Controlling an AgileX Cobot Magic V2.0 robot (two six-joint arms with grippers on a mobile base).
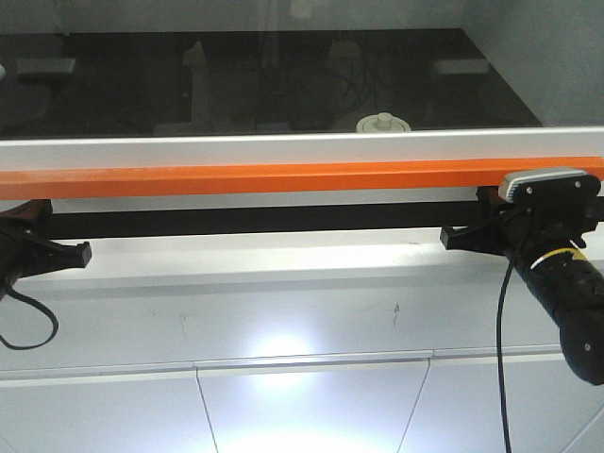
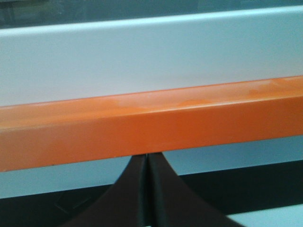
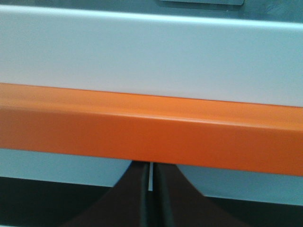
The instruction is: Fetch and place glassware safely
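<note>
Jaws on both my arms are pressed together: the left pair is fully shut in the left wrist view, and the right pair shows only a hairline slit, with nothing pinched in either. Each pair sits just under the orange bar [image 1: 302,177], which runs left to right across the front of the cabinet below a white rail [image 1: 283,148]. The left jaws are at the bar's left end and the right jaws at its right end.

The jar [image 1: 382,124] lies on the far side of that rail, right of centre, standing upright on the dark desk [image 1: 236,85]. Only its cream lid and knob show above the rail, so its axis runs straight up. It appears to sit behind a reflective pane, so I judge I cannot reach it straight ahead. From my jaws it lies farther away and higher. My right arm [image 1: 571,302] is plainly nearer than my left arm [image 1: 19,250]. I judge the barrier must go up first, lifted evenly by both ends of the bar
</note>
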